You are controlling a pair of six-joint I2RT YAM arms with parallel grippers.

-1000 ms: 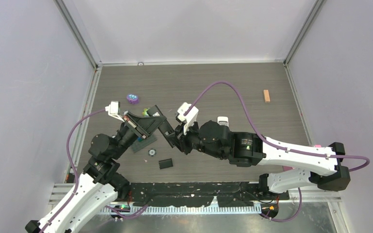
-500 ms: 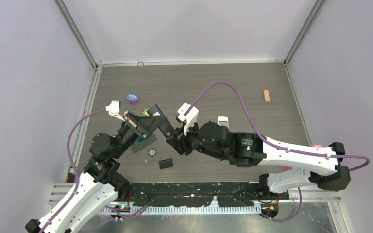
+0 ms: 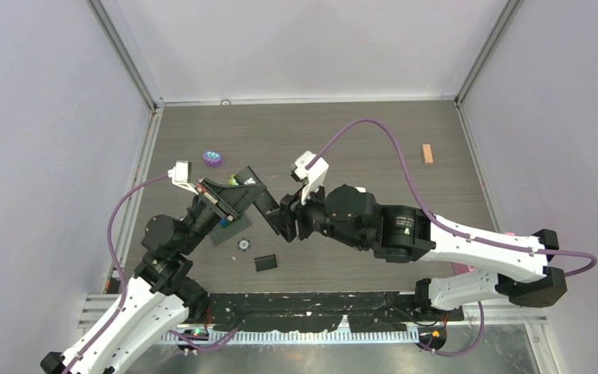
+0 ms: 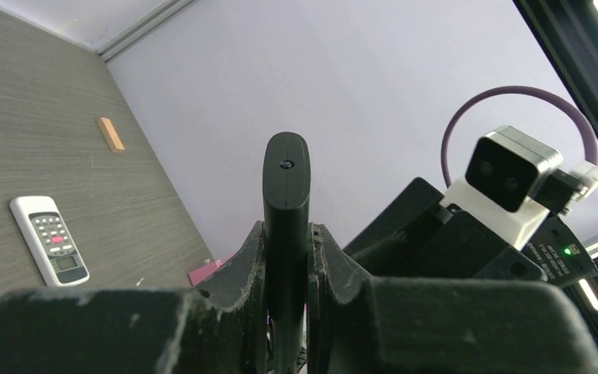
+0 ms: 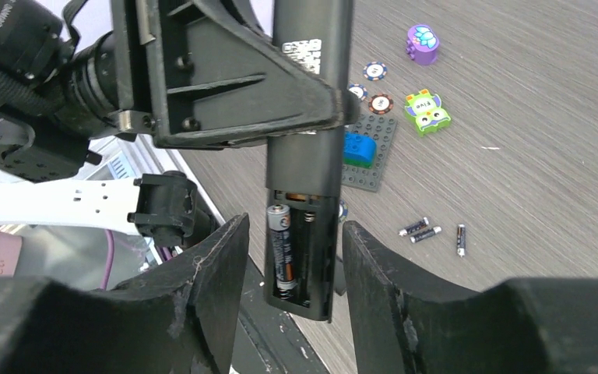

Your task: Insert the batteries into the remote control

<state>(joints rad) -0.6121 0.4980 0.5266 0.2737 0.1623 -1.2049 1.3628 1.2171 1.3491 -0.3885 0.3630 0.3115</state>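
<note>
My left gripper (image 3: 243, 199) is shut on a black remote control (image 3: 263, 209) and holds it in the air, as the left wrist view shows (image 4: 286, 187). In the right wrist view the remote (image 5: 305, 148) has its back compartment open. One battery (image 5: 280, 249) sits in the left slot and the other slot looks empty. My right gripper (image 5: 294, 238) is open, with one jaw on each side of the remote's lower end, not touching it. Three loose batteries (image 5: 422, 230) lie on the table beyond.
A grey baseplate (image 5: 370, 156) with a blue brick, a green owl piece (image 5: 427, 111), a purple toy (image 5: 422, 43) and round discs lie on the table. A black cover (image 3: 265, 263) lies near the front edge. A white remote (image 4: 49, 238) and a wooden block (image 3: 427, 153) lie to the right.
My right arm has shifted a little up and right and its wrist has turned. Its gripper now sits around the remote's end. The left arm holds still.
</note>
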